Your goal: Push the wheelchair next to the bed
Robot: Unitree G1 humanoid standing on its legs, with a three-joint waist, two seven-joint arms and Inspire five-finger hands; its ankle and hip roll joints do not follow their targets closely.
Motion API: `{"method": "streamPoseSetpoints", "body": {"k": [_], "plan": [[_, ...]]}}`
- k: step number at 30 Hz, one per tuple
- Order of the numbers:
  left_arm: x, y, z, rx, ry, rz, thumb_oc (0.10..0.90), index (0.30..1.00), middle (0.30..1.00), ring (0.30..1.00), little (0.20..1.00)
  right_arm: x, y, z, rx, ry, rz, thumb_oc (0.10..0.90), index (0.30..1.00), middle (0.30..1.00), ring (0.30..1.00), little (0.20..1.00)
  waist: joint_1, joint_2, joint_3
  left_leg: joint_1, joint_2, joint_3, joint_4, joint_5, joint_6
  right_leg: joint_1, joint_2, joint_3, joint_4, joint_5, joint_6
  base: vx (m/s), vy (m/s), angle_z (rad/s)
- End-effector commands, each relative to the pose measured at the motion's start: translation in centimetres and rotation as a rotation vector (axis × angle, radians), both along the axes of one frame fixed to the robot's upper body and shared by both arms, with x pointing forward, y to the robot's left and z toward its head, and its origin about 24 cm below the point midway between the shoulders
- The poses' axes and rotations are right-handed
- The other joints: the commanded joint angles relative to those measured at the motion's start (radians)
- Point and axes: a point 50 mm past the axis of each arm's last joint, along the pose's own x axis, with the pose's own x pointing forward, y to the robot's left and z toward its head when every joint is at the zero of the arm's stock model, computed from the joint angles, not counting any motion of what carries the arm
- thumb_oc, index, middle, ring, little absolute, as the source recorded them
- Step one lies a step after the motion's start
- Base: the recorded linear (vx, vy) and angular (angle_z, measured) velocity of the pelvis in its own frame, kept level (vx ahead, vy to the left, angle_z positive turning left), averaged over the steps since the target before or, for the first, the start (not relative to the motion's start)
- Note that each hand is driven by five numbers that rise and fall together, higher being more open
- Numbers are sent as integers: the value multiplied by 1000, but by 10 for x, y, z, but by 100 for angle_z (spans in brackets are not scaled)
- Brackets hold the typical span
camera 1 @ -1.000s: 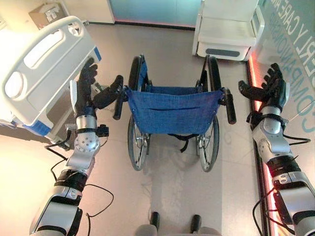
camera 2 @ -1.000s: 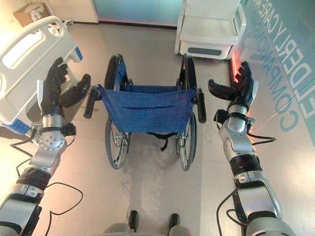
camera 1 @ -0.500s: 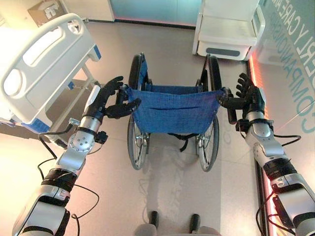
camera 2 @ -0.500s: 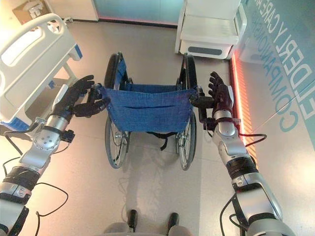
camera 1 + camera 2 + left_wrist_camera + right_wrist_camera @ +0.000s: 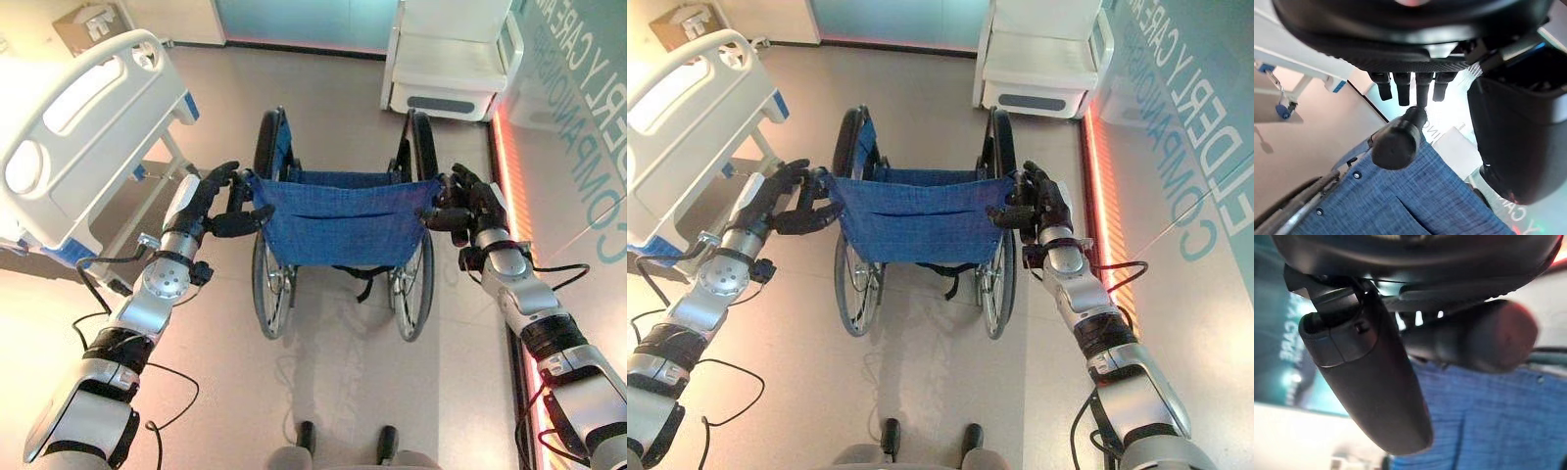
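The wheelchair (image 5: pixel 338 220) with a blue cloth back stands in the middle of the floor, facing away from me. The white bed (image 5: pixel 88 127) lies at the left, and its footboard is a short gap from the chair's left wheel. My left hand (image 5: pixel 201 201) is at the left push handle (image 5: pixel 1396 142). The black grip sits between relaxed fingers (image 5: pixel 1400 88) and the thumb (image 5: pixel 1513 142). My right hand (image 5: pixel 475 206) is open at the right push handle (image 5: pixel 1484 338), with its thumb (image 5: pixel 1371 387) lying across the blue cloth.
A white seat unit (image 5: pixel 451 59) stands beyond the wheelchair at the back right. A glowing red strip (image 5: pixel 509 186) runs along the floor on the right. A cardboard box (image 5: pixel 88 24) sits in the far left corner. Bare floor lies between the chair and me.
Both hands came in from the sides to the push handles. The right hand came to its grip, and the left hand settled over its grip. The wheelchair has barely moved.
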Motion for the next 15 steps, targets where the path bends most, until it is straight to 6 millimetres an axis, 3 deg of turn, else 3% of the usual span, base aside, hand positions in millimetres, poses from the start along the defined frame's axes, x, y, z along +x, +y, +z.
{"method": "streamPoseSetpoints", "body": {"k": [1, 6, 15], "plan": [[16, 6, 58, 90, -211, 69, 800, 900, 900, 900, 900, 18, -2, 47, -166, -78, 41, 800, 900, 900, 900, 900, 5, -25, -71, -30, -40, 59, 47, -95, 22, -24, -41, 32, 74, -67, 13, 0, 0, 0], [20, 2, 73, 101, -307, 110, 800, 900, 900, 900, 900, 25, -7, 45, -259, 12, 20, 800, 900, 900, 900, 900, 9, -29, -64, -30, -43, 58, 49, -96, 23, -25, -41, 34, 75, -65, 13, -8, -13, -3], [23, -25, 90, 212, -435, 26, 800, 900, 900, 900, 900, 29, -18, 36, -301, 104, -69, 800, 900, 900, 900, 900, 19, -25, -49, -36, -44, 54, 55, -98, 25, -28, -40, 37, 82, -68, 9, 0, 0, 0]]}}
